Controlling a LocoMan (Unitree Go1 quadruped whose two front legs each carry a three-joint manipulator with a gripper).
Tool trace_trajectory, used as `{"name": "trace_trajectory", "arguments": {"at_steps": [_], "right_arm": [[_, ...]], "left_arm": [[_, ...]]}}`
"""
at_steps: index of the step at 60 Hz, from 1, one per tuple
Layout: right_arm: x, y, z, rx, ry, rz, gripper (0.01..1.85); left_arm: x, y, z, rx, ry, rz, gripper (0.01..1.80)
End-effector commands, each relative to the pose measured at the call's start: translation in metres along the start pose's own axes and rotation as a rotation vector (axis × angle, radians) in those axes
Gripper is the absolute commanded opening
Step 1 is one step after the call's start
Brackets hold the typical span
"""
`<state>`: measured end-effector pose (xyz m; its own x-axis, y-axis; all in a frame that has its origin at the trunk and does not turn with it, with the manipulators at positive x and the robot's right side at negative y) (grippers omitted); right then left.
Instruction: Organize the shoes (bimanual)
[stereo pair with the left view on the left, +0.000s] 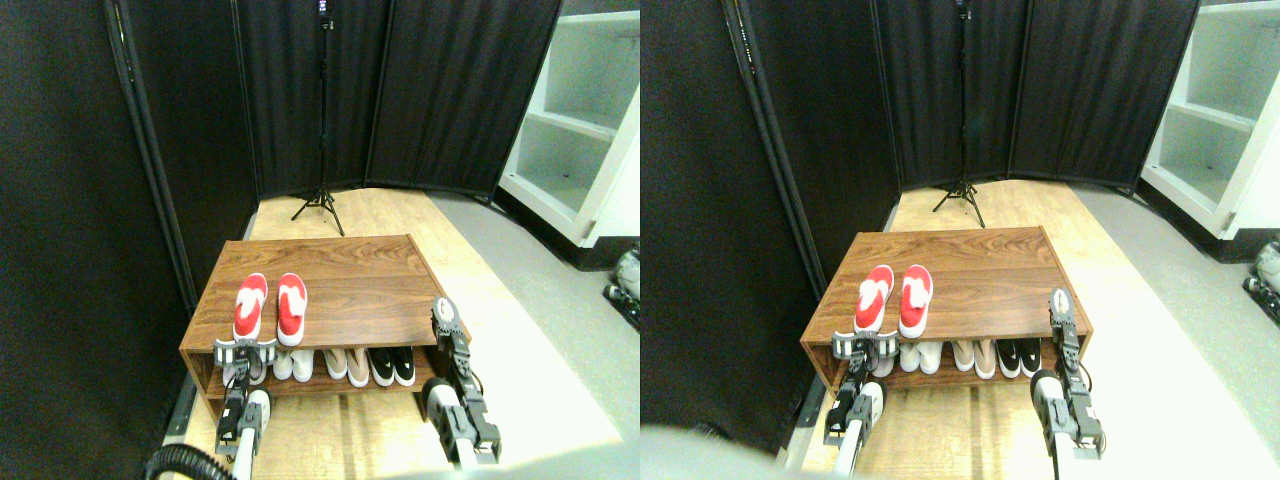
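The shoes, a bright red pair with white lining, lie side by side on the left part of the wooden rack's top (350, 270), toes pointing away from me: the left shoe (249, 305) and the right shoe (291, 307). My left gripper (246, 352) hangs at the rack's front edge, just in front of the left shoe's heel, open with nothing between its fingers. My right gripper (446, 318) stands at the rack's right front corner, well apart from both shoes and holding nothing that I can see.
On the rack's lower shelf stand a white pair (293, 365), a beige pair (346, 364) and a black pair (392, 366). Behind the rack a tripod (320, 205) stands before black curtains. A white shelf unit (580, 130) is at the far right.
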<state>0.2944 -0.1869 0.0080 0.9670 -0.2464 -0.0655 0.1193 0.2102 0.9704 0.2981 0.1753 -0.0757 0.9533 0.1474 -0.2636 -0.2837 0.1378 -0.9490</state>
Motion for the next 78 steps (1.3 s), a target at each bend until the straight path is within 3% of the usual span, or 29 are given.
{"name": "trace_trajectory", "arguments": {"at_steps": [1, 10, 13, 18, 22, 25, 27, 28, 31, 35, 43, 52, 57, 62, 67, 77, 78], "right_arm": [[0.001, 0.006, 0.0, 0.006, -0.005, 0.043, 0.01], [-0.001, 0.007, 0.0, 0.009, -0.008, 0.042, 0.01], [-0.001, 0.007, 0.0, 0.007, -0.01, 0.046, 0.01], [-0.001, 0.006, -0.001, 0.014, -0.013, 0.048, 0.01], [-0.001, 0.007, -0.002, 0.02, -0.011, 0.041, 0.01], [-0.001, 0.008, -0.003, 0.028, -0.011, 0.04, 0.01], [0.0, 0.008, -0.004, 0.017, -0.011, 0.045, 0.01], [0.0, 0.008, -0.004, 0.017, -0.011, 0.045, 0.01], [-0.001, 0.009, -0.005, 0.014, -0.013, 0.042, 0.01], [-0.001, 0.01, -0.007, 0.018, -0.007, 0.041, 0.01], [0.0, 0.011, -0.009, 0.015, -0.003, 0.04, 0.01], [0.0, 0.011, -0.01, 0.025, -0.001, 0.048, 0.01], [0.0, 0.011, -0.01, 0.029, -0.001, 0.046, 0.01], [0.0, 0.012, -0.01, 0.036, -0.005, 0.046, 0.01], [0.0, 0.012, -0.01, 0.026, -0.009, 0.046, 0.01], [0.002, 0.011, -0.009, 0.02, -0.01, 0.047, 0.01], [0.004, 0.009, -0.008, 0.036, -0.011, 0.042, 0.01]], "left_arm": [[-0.009, -0.015, 0.0, -0.022, 0.003, -0.064, 1.66], [-0.036, -0.021, 0.011, -0.004, -0.01, -0.089, 1.64], [-0.051, -0.028, 0.017, 0.023, -0.026, -0.1, 1.54], [-0.061, -0.028, 0.028, 0.039, -0.047, -0.112, 1.46], [-0.069, -0.032, 0.043, 0.035, -0.083, -0.133, 1.17], [-0.07, -0.037, 0.054, 0.094, -0.168, -0.162, 0.7], [-0.068, -0.039, 0.06, 0.103, -0.194, -0.184, 0.54], [-0.068, -0.039, 0.06, 0.103, -0.194, -0.184, 0.54], [-0.065, -0.043, 0.068, 0.146, -0.239, -0.223, 0.17], [-0.058, -0.047, 0.079, 0.159, -0.275, -0.241, 0.01], [-0.045, -0.052, 0.098, 0.177, -0.284, -0.283, 0.01], [-0.023, -0.06, 0.115, 0.256, -0.33, -0.259, 0.01], [-0.008, -0.059, 0.119, 0.293, -0.318, -0.253, 0.01], [0.007, -0.061, 0.12, 0.344, -0.289, -0.194, 0.01], [0.021, -0.057, 0.12, 0.362, -0.295, -0.167, 0.01], [0.034, -0.055, 0.113, 0.378, -0.265, -0.136, 0.01], [0.045, -0.052, 0.107, 0.417, -0.248, -0.098, 0.01]]}}
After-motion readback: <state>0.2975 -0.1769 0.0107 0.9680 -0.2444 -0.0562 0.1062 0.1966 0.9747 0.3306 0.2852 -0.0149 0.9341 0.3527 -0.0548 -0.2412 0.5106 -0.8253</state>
